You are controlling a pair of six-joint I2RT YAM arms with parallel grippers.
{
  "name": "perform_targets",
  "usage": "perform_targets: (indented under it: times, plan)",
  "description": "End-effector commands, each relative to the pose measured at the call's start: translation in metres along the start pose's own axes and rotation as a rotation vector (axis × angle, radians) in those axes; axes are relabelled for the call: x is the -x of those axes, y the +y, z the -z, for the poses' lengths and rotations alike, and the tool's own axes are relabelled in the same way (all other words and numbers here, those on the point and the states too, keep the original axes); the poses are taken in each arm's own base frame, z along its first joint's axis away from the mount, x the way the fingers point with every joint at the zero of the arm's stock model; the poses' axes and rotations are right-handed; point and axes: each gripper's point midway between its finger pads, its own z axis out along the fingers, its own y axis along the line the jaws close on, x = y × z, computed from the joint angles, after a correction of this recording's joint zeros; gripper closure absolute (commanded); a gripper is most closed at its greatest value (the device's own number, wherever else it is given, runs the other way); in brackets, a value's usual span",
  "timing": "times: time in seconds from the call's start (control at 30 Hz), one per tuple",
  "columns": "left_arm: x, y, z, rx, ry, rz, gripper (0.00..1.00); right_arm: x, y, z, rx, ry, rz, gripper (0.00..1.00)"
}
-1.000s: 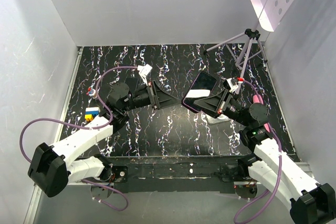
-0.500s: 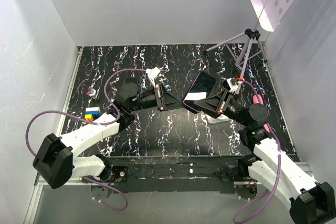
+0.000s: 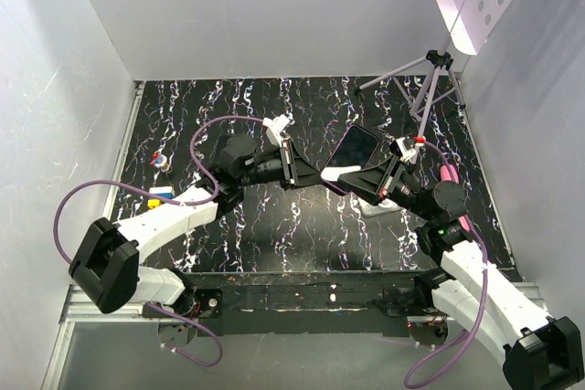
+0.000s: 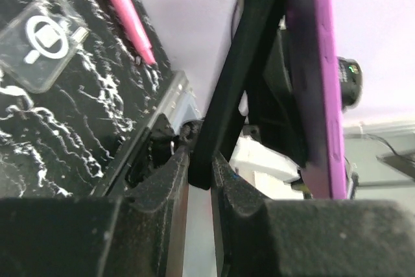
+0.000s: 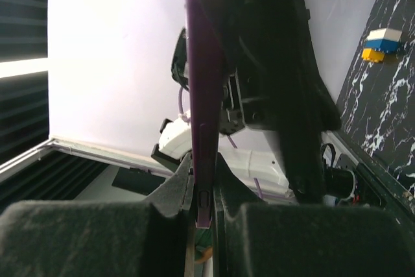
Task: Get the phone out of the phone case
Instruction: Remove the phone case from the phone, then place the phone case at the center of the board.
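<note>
Right of the middle of the tabletop [image 3: 274, 226], the phone [image 3: 356, 146] was held up in the air and tilted, with its shiny black screen facing up. It hung between the two arms. The right pincer [image 5: 202, 183] was squeezed shut on the phone's thin purple edge. The left pincer [image 4: 200, 160] reached in from the other side and was pinched shut on the edge of the phone case [image 4: 237, 76], a thin black sheet. In the left wrist view the case and the purple rim sat close together at the top. Lower down they stood apart, with a gap between them. From above, the two pincers were very near each other, almost tip to tip.

Open tabletop lay between the arm bases and the phone, and more lay toward the back wall. A tripod [image 3: 430, 79] stood near the back right corner. Small toy blocks [image 5: 379, 42] sat well apart from the phone, by the left edge. A pink pen [image 4: 123, 4] and a clear phone case with a white ring lay on the tabletop, seen past the phone in the left wrist view.
</note>
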Motion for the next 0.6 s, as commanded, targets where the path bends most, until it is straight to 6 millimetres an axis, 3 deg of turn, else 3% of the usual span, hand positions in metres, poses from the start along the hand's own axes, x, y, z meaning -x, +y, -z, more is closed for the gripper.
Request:
perform_targets:
  times: [0.0,0.1,0.2,0.33,0.57]
  plan:
    - [0.004,0.057,0.008,0.343,-0.010,-0.061,1.00,-0.014,0.034,0.005,0.094,0.049,0.134,0.99]
    - [-0.014,0.092,0.010,0.420,0.088,-0.096,1.00,-0.014,0.040,0.006,0.057,0.036,0.199,0.99]
    - [-0.048,0.115,0.001,0.418,0.230,-0.025,1.00,-0.014,0.053,0.009,0.027,0.011,0.289,0.99]
    - [-0.075,0.105,-0.030,0.294,0.306,-0.015,1.00,-0.011,0.058,0.014,-0.043,-0.020,0.355,0.99]
    - [-0.105,0.090,-0.102,0.143,0.436,0.063,1.00,-0.003,0.032,0.027,-0.191,-0.086,0.375,0.99]
